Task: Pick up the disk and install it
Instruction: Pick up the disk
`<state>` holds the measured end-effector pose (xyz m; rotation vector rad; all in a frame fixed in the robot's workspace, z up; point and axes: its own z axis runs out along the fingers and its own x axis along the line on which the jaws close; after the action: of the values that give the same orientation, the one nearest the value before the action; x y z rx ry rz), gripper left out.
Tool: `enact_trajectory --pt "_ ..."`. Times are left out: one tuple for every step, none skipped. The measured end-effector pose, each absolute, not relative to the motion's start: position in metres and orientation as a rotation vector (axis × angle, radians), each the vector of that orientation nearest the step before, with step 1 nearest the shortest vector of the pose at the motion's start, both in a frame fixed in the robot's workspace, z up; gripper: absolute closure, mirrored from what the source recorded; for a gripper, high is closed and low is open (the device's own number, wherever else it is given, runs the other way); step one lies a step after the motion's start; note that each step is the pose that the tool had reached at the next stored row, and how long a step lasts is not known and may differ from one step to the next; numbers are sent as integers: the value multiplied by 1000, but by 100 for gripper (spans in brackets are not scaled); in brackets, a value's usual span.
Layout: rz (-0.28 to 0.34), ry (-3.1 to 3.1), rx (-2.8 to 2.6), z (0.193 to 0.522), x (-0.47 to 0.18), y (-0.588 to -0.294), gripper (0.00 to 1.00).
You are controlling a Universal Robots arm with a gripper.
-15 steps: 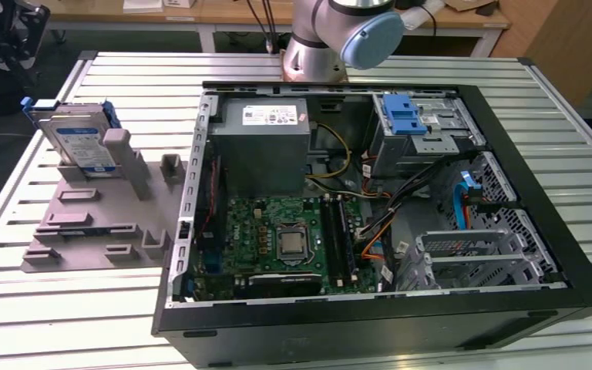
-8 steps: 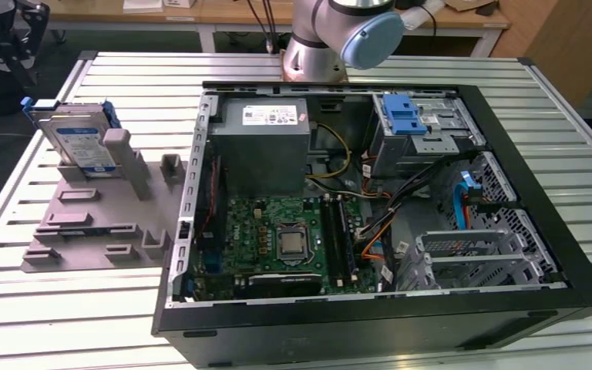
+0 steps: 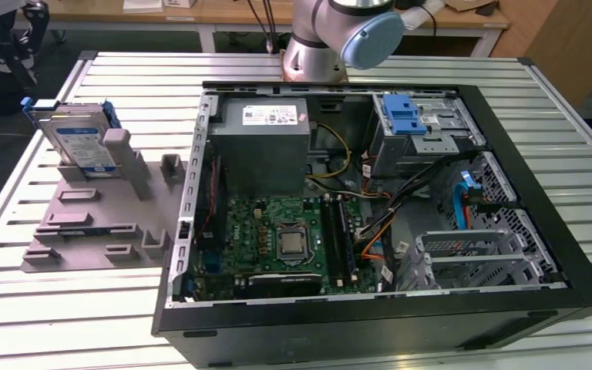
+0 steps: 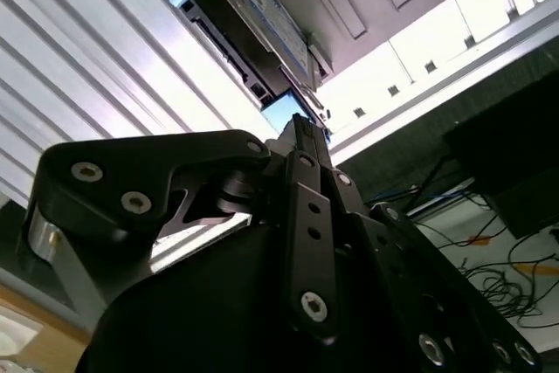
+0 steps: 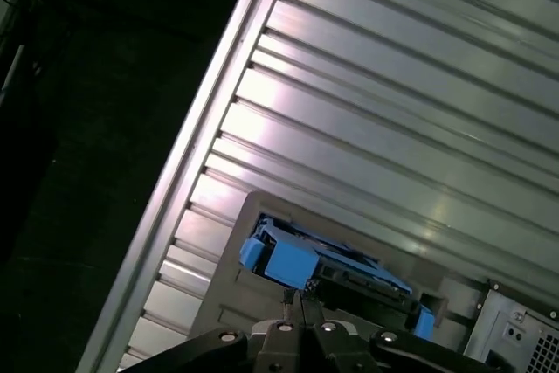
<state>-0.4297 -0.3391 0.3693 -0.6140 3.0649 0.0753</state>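
Note:
The disk [image 3: 75,139] stands on edge in a grey holder [image 3: 101,208] on the slatted table, at the exterior view's left. It is a silver drive with a white-and-blue label inside a blue carrier. In both wrist views my gripper [image 4: 301,128] [image 5: 299,301] hangs above the table with its black fingers pressed together and nothing between them. The disk [image 4: 253,19] [image 5: 323,264] lies some way beyond the fingertips, apart from them.
An open computer case [image 3: 543,231] covers the table's middle and right. Inside are a grey power-supply box [image 3: 265,139], a motherboard [image 3: 286,239] and a drive cage with a blue latch [image 3: 404,116]. The arm's base [image 3: 311,54] stands behind the case.

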Motion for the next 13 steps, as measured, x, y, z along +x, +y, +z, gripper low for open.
enact_trajectory --pt "75 3060 -639 369 -430 -339 89" --pt "76 3055 -665 369 -430 -339 89" --pt "76 3050 -690 369 -430 -339 89" --pt "76 3044 -715 369 -430 -339 89" --pt "76 3038 -742 369 -430 -339 89" --pt "77 3033 -767 369 -430 -339 89" --pt "77 3027 -791 369 -430 -339 89" --pt "77 3021 -816 369 -430 -339 89" --pt "77 3014 -841 369 -430 -339 89" --pt "77 3008 -865 369 -430 -339 89" --pt "77 3001 -889 369 -430 -339 89" --pt "77 2994 -915 369 -430 -339 89" --pt "78 2987 -939 369 -430 -339 89"
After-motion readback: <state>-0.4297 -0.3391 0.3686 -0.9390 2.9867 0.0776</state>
